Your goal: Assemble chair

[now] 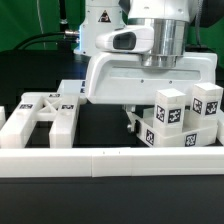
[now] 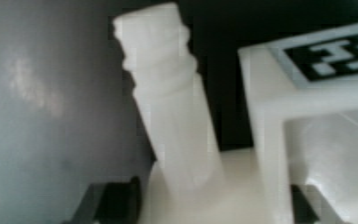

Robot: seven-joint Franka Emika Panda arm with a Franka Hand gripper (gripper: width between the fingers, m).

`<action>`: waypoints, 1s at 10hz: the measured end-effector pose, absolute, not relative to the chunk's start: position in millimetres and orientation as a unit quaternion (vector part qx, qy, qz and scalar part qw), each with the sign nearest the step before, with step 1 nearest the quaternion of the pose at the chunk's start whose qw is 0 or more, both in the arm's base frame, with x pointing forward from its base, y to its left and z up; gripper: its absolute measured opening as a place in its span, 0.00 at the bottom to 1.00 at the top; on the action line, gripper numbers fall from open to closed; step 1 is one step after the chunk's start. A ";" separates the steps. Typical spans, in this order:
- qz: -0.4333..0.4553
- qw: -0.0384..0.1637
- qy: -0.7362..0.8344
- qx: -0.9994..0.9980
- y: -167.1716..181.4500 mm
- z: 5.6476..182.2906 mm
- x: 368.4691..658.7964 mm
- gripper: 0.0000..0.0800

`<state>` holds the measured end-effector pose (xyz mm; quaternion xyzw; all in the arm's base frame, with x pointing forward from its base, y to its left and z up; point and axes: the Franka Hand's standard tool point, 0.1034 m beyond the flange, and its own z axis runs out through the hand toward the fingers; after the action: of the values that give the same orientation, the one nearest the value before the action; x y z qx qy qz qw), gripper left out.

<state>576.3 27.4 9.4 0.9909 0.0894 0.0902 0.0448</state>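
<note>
**Black table (image 1: 100,135), white post: lining up the grab**

Exterior view: cross-braced frame (image 1: 40,118) lower left, tagged legs (image 1: 185,118) lower right, my fingertips hidden behind them.

Wrist view: ribbed post (image 2: 167,110) beside the tagged panel (image 2: 327,70) wants centring and a low, square squeeze. Gripper (image 2: 215,195) stands half open astride it. Whether it has bitten, I can't tell.
</note>
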 end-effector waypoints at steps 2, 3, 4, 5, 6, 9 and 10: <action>0.090 0.045 0.089 0.991 26.6 9.1 576.0 0.12; 0.091 0.045 0.089 0.991 26.6 10.5 576.8 0.12; 0.092 0.044 0.088 0.991 27.3 14.0 578.0 0.05; 0.093 0.043 0.088 0.991 27.1 18.4 579.2 0.04; 0.096 0.043 0.087 0.991 24.0 23.5 580.9 0.04; 0.072 0.031 0.077 0.994 15.7 51.2 580.6 0.04; 0.064 0.027 0.073 0.995 11.2 65.2 582.6 0.04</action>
<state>582.6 11.2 65.2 0.9949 0.0730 0.0642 0.0266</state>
